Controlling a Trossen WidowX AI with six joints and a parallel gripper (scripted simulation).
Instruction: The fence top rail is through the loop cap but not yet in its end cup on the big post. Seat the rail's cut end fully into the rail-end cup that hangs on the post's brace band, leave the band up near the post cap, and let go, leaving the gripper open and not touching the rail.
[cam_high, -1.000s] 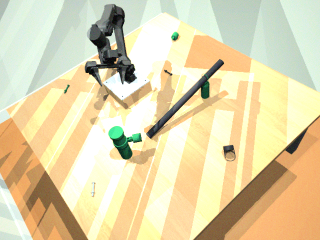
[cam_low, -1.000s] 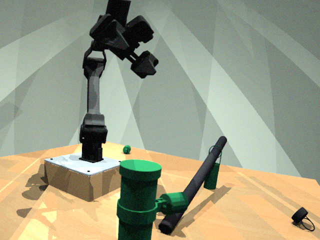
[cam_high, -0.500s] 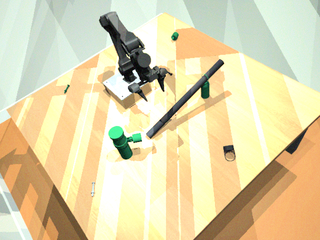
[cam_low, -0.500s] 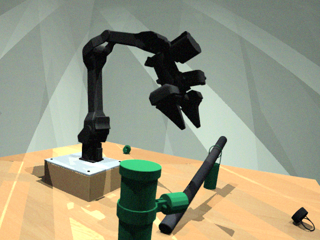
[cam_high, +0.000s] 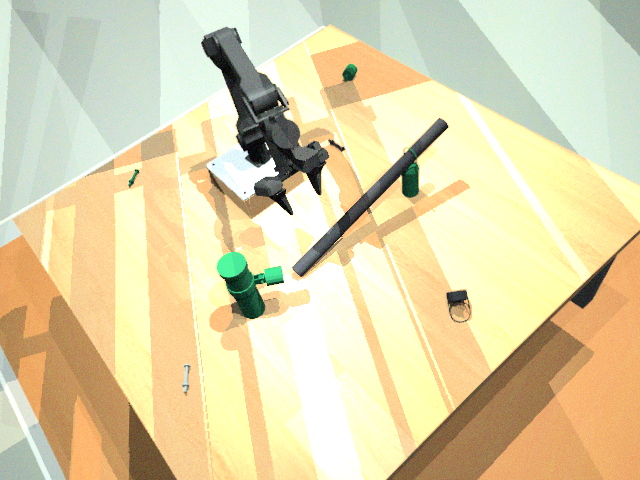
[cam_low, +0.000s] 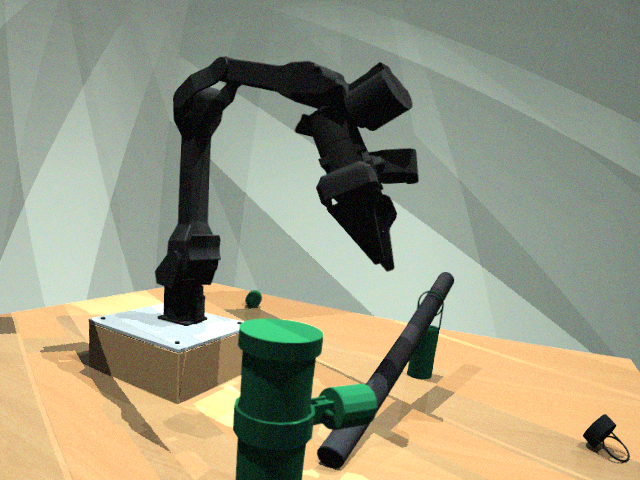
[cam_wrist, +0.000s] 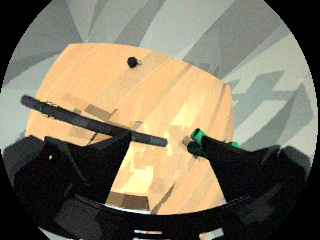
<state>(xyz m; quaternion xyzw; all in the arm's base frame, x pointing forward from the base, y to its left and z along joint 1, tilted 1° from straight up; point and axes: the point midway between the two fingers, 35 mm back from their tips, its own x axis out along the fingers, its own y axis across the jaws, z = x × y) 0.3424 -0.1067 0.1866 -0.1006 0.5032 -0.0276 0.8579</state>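
Observation:
The dark rail (cam_high: 369, 198) (cam_low: 408, 341) (cam_wrist: 90, 124) slopes through the thin loop (cam_low: 442, 310) above the small green post (cam_high: 409, 184) (cam_low: 423, 353). Its near end is low, at or close to the table, beside and below the green rail-end cup (cam_high: 273, 275) (cam_low: 355, 405) (cam_wrist: 198, 135) and outside it. The cup hangs on the brace band (cam_low: 273, 431) around the big green post (cam_high: 249, 302) (cam_low: 276, 379), a little below the post cap (cam_high: 232, 265) (cam_low: 280, 331). My gripper (cam_high: 306, 203) (cam_low: 385, 266) (cam_wrist: 167, 137) is open and empty, above the table and clear of the rail.
A black cap with a ring (cam_high: 457, 297) (cam_low: 599, 428) (cam_wrist: 132, 62) lies right of the post. A grey bolt (cam_high: 186, 378), a green bolt (cam_high: 133, 177), a black bolt (cam_high: 336, 145) and a green fitting (cam_high: 349, 71) (cam_low: 253, 298) lie around the table. The arm stands on a boxed base (cam_low: 134, 361).

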